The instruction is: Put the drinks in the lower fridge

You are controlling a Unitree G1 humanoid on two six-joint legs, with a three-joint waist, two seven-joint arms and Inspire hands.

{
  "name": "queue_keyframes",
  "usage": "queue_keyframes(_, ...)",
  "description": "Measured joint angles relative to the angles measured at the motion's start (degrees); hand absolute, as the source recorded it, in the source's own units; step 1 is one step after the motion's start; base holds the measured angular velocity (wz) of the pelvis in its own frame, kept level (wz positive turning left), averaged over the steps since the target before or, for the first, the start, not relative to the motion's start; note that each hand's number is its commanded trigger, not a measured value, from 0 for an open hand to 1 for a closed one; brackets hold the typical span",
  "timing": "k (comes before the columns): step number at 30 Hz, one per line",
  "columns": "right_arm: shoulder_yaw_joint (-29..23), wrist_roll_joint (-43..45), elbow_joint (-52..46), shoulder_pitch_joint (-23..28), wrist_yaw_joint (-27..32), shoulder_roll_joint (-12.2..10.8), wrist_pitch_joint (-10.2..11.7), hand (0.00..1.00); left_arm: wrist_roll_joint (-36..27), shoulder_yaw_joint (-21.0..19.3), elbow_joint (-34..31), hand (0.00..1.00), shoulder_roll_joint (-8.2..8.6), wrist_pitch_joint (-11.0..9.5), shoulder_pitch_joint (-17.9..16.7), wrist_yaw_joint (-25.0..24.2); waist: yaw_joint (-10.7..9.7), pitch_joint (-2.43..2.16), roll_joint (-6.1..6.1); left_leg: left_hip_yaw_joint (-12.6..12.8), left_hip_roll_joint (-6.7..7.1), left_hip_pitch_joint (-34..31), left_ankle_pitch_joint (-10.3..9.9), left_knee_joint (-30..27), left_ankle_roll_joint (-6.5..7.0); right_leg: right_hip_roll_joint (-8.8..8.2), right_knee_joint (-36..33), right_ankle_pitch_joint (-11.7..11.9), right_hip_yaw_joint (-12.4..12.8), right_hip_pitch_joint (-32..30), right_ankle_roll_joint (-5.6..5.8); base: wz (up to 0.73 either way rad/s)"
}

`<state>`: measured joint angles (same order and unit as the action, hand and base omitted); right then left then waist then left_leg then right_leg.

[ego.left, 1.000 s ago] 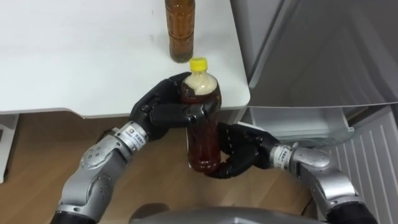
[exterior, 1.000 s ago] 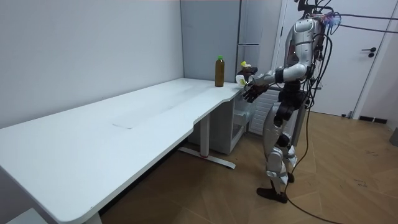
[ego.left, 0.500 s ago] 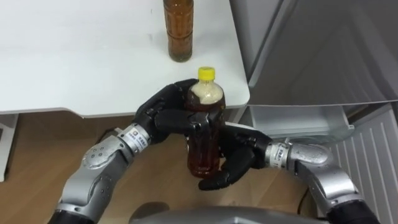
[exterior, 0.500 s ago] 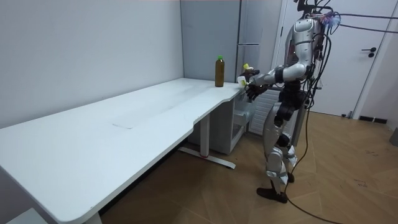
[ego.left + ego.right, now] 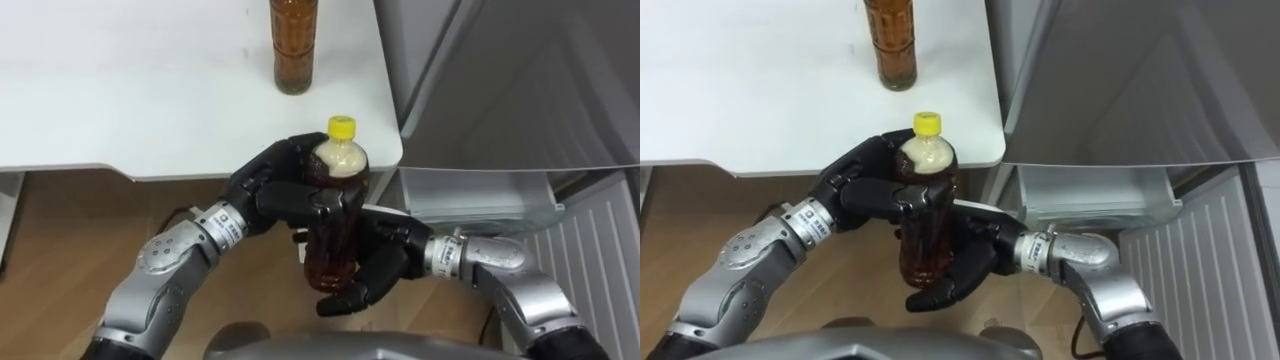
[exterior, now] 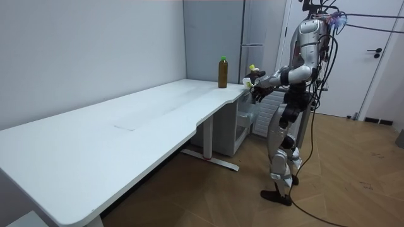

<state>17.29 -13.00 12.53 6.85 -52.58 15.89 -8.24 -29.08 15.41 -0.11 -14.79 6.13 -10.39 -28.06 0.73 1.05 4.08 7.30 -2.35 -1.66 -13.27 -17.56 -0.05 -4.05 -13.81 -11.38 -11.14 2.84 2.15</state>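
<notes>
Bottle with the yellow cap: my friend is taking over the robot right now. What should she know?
Left hand: shut on the yellow-capped bottle, round its upper part.
Right hand: open round its lower part.
The bottle is held in the air in front of the table corner. The second bottle stands on the table.
Lower fridge compartment: open.
Done: one bottle picked up.
Left: put both bottles in.

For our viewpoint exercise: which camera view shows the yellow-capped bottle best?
The left eye view: the yellow-capped bottle shows large, cap to base, between left hand and right hand. The right eye view shows much the same; the room view, a distant speck.
</notes>
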Motion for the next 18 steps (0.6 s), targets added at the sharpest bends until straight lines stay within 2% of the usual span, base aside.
queue_keyframes(8, -0.1, -2.2, 0.0, 0.1, 0.1, 0.1, 0.0, 0.0, 0.4, 0.3, -1.0, 1.0, -0.16, -0.2, 0.6, 0.1, 1.3, -0.03, -0.03, 0.0, 0.0, 0.3, 0.0, 0.1, 0.0, 0.04, 0.0, 0.0, 0.2, 0.1, -0.01, 0.0)
queue_keyframes(18, -0.1, -6.6, 0.3, 0.2, 1.6, -1.0, 0.1, 0.0, 1.9, 0.6, -1.7, 1.0, -0.24, -2.9, 0.9, 0.2, 0.9, -0.04, -0.06, -0.5, 0.06, 0.3, 0.0, -0.1, 0.0, 0.04, 0.2, 0.0, 0.1, 0.4, -0.06, 0.0)
